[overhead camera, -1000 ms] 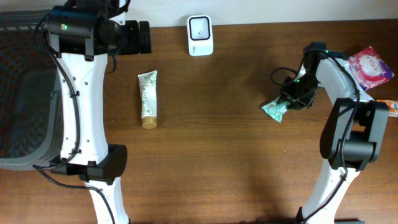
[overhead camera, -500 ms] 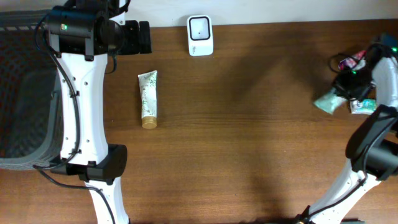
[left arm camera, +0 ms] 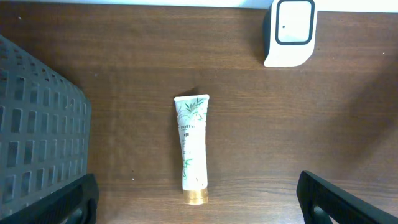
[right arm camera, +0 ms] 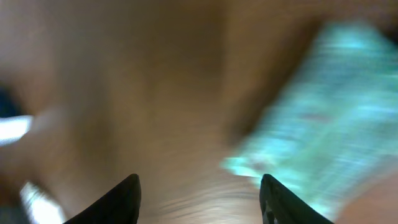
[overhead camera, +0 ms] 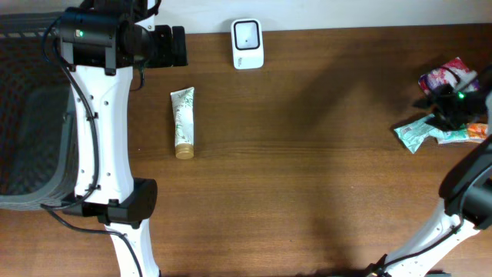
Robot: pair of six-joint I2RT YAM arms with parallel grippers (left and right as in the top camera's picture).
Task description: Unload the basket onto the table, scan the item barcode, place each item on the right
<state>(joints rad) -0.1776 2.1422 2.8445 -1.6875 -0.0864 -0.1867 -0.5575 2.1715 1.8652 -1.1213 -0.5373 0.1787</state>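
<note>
Overhead view: white scanner (overhead camera: 247, 44) stands at the upper centre of the brown desk (overhead camera: 307, 200), close to the far edge. A white tube with a gold cap (overhead camera: 183, 121) lies left of centre, cap toward the bottom of the frame. A dark mesh basket (overhead camera: 23, 115) fills the left edge. The left hand (overhead camera: 173, 46) sits in the upper left, level with the scanner and apart from it, above the tube's flat end. At the right edge a teal packet (overhead camera: 415, 135) lies flat on the desk, well apart from the scanner. The right hand (overhead camera: 452, 108) is just beside the teal packet's upper right end; contact cannot be told from here. A pink packet (overhead camera: 448, 77) lies above that hand and an orange-ended item (overhead camera: 477, 132) lies to the right of the teal packet. Left wrist view: both fingers (left arm camera: 68, 202) show only at the bottom corners, set wide with nothing between them; the tube lies upright at the centre, the scanner in the upper right, the basket wall at the left. Right wrist view: heavily blurred. The two dark fingertips (right arm camera: 127, 196) stand apart at the bottom, with only brown desk between them. The teal packet shows in the upper right, outside the gap, so the right hand is parted and holds nothing.
</note>
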